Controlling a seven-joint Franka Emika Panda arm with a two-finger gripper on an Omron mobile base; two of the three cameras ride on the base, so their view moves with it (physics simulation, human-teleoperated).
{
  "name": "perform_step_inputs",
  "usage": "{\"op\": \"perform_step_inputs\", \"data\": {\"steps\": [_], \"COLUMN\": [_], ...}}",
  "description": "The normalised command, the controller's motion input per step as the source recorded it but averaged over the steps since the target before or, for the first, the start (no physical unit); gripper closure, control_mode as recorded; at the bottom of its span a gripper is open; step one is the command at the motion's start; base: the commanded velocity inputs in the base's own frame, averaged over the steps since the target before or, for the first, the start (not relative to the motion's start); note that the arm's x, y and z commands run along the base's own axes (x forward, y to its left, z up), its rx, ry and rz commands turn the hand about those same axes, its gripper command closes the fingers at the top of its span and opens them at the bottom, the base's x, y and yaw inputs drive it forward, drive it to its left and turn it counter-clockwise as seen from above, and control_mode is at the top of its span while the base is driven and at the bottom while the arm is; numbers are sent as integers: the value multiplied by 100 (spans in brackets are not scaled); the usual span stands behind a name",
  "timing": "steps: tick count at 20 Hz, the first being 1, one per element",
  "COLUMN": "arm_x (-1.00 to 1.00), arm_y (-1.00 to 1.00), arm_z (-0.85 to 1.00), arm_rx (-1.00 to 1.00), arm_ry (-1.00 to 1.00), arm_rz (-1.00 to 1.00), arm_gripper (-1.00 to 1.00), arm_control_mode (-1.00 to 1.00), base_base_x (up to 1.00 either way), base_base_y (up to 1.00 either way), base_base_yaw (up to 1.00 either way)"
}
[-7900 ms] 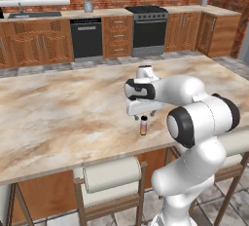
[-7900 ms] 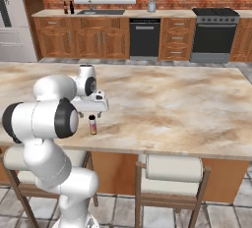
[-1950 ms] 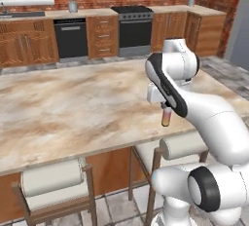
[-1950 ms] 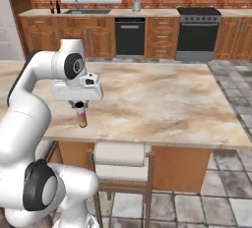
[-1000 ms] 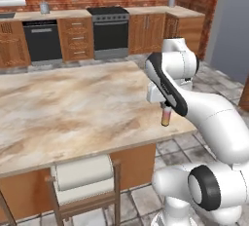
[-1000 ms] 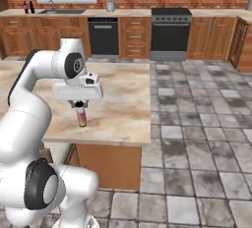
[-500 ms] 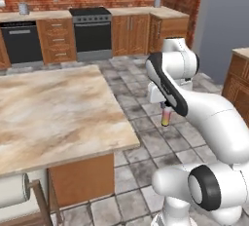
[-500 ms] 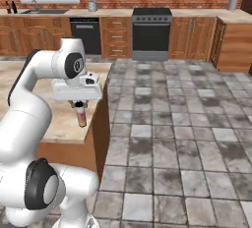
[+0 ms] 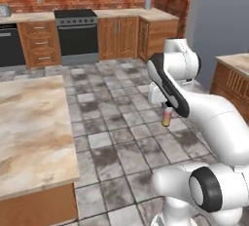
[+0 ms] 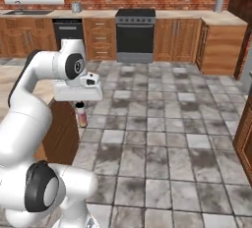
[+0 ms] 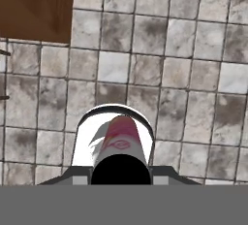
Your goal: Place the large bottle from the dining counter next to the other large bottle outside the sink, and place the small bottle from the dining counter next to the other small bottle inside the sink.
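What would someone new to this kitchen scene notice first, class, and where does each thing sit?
The big white arm dominates the foreground, its gripper shut on a small bottle hanging above the grey tiled floor. The marble dining counter lies to the left, and a black stove stands against the brick back wall.

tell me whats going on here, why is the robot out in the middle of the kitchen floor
The robot arm is carrying a small bottle in its gripper, held upright by the top and hanging over the tiled floor. The marble dining counter is just beside it, off to its left. The sink is on the back counter under the window, far across the room.
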Motion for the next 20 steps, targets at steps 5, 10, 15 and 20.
{"op": "perform_step_inputs", "data": {"steps": [5,10,15,20], "arm_x": [0,0,0,0], "arm_y": [0,0,0,0], "arm_z": [0,0,0,0], "arm_rx": [0,0,0,0], "arm_ry": [0,0,0,0], "arm_rz": [0,0,0,0], "arm_gripper": [100,100,100,100], "arm_control_mode": [100,100,100,100], "base_base_x": [100,100,100,100], "base_base_y": [-43,-32,-20,-18], "base_base_yaw": [14,16,15,13]}}
